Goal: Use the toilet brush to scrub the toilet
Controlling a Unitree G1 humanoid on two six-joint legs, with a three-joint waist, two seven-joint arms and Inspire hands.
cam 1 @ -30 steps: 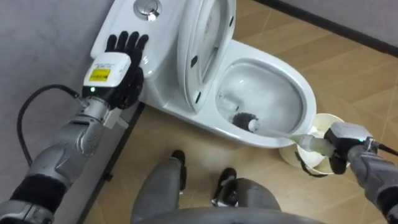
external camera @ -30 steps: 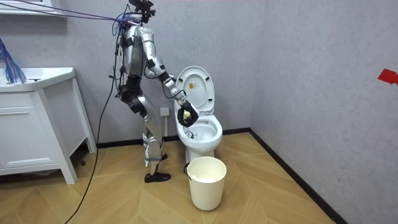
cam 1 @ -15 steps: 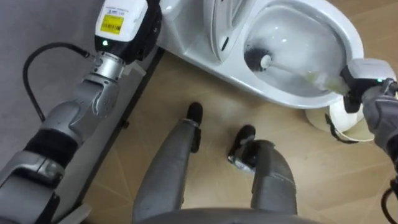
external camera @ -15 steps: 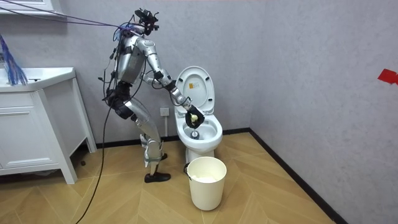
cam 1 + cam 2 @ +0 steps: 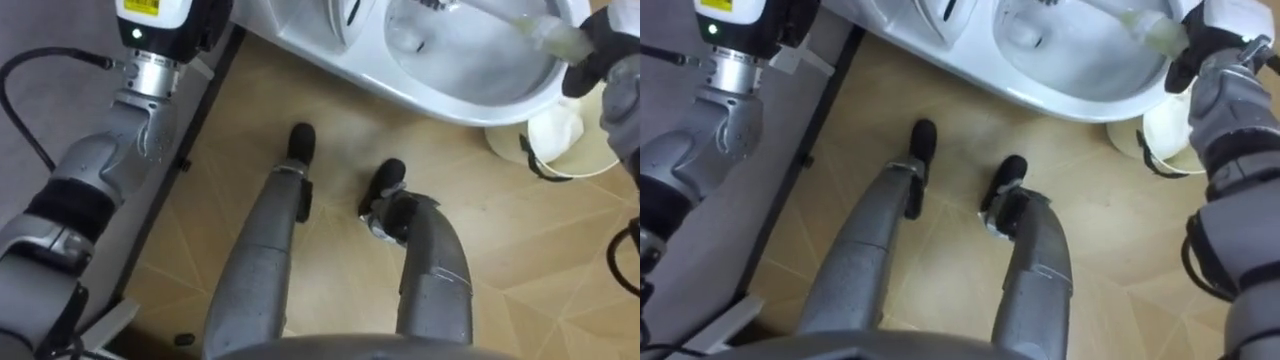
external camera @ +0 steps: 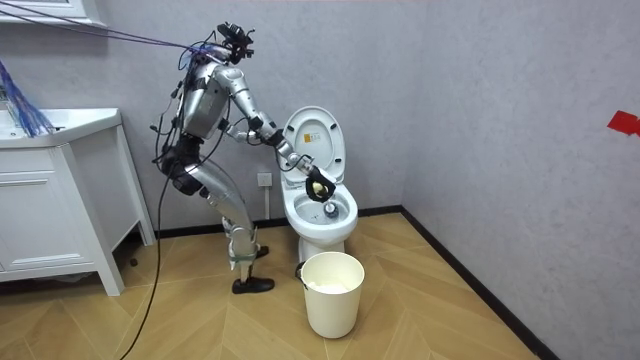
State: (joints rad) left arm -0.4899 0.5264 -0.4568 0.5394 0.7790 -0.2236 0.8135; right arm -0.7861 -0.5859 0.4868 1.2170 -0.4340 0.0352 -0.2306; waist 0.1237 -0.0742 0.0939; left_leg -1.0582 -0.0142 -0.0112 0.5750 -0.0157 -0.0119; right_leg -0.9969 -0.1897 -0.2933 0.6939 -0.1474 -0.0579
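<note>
The white toilet (image 6: 322,212) stands against the grey wall with its lid up. Its bowl rim (image 5: 440,100) runs along the top of the eye views. My right hand (image 5: 597,58) is at the bowl's right edge, its dark fingers curled round the pale translucent handle of the toilet brush (image 5: 545,36). The handle slants into the bowl and the brush head is cut off by the top edge. In the room view my right hand (image 6: 318,187) is over the bowl. The back of my left hand (image 5: 160,18), with a yellow label, is by the toilet's left side.
A white bucket (image 6: 331,290) stands on the wooden floor in front of the toilet, just right of the bowl (image 5: 562,140). A white cabinet (image 6: 60,205) is at the room view's left. I stand close to the toilet's base with bent knees.
The eye views have swung down, so the toilet has slid to the top edge. In the room view I have leaned forward and bent my knees; the right hand keeps the brush in the bowl.
</note>
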